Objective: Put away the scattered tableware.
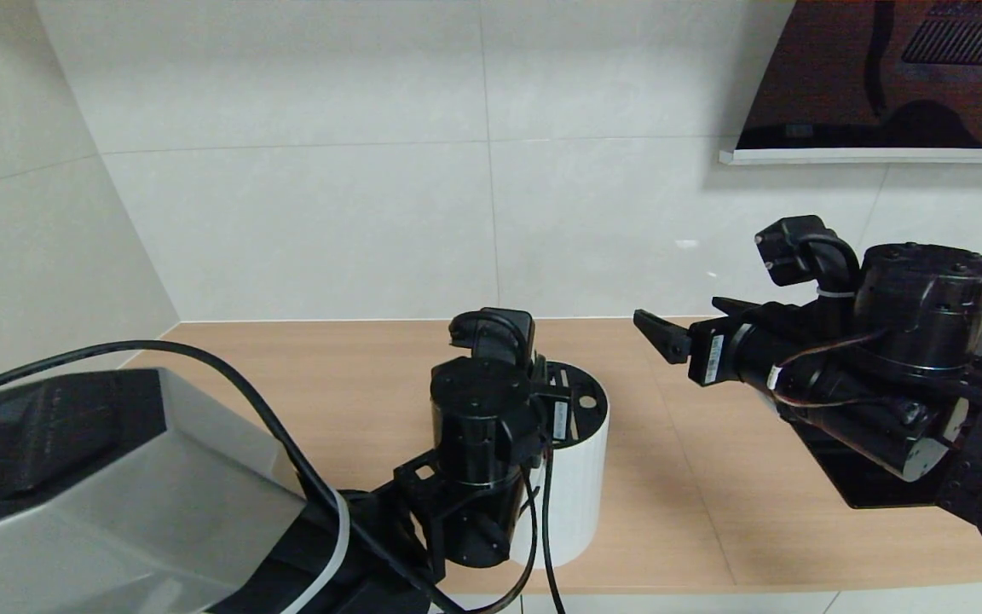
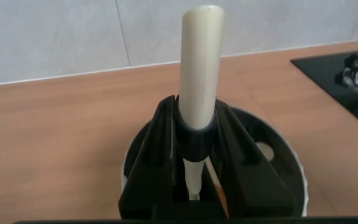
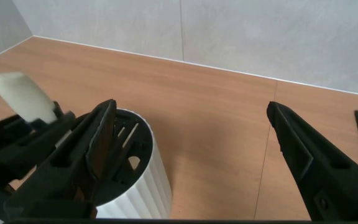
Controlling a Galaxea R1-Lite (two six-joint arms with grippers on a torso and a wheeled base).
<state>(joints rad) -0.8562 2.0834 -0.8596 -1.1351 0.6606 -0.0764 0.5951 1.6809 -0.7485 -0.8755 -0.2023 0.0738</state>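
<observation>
Closest to the left wrist camera is my left claw [image 2: 196, 118], closed on a cream-handled utensil [image 2: 201, 62]. I grip it at the dark collar, with the handle standing upright above my fingers and the thin shaft pointing down, so I think it can drop straight into a slot. The working end is hidden, so I cannot say which kind of utensil it is.

Directly under this claw stands the white cylindrical holder [image 1: 580, 477], whose black insert is divided into compartments. The shaft seems to enter one of them already, but I cannot tell which one. I judge that releasing comes next, and a tilted shaft could catch on a divider.

My right claw [image 3: 190, 109] is wide open and holds nothing. It hangs above the wooden desk [image 1: 355, 375], beside the holder and apart from it, probably so it does not block the left arm. Farther to that side, a black cooktop [image 2: 347, 68] lies in the desk.
</observation>
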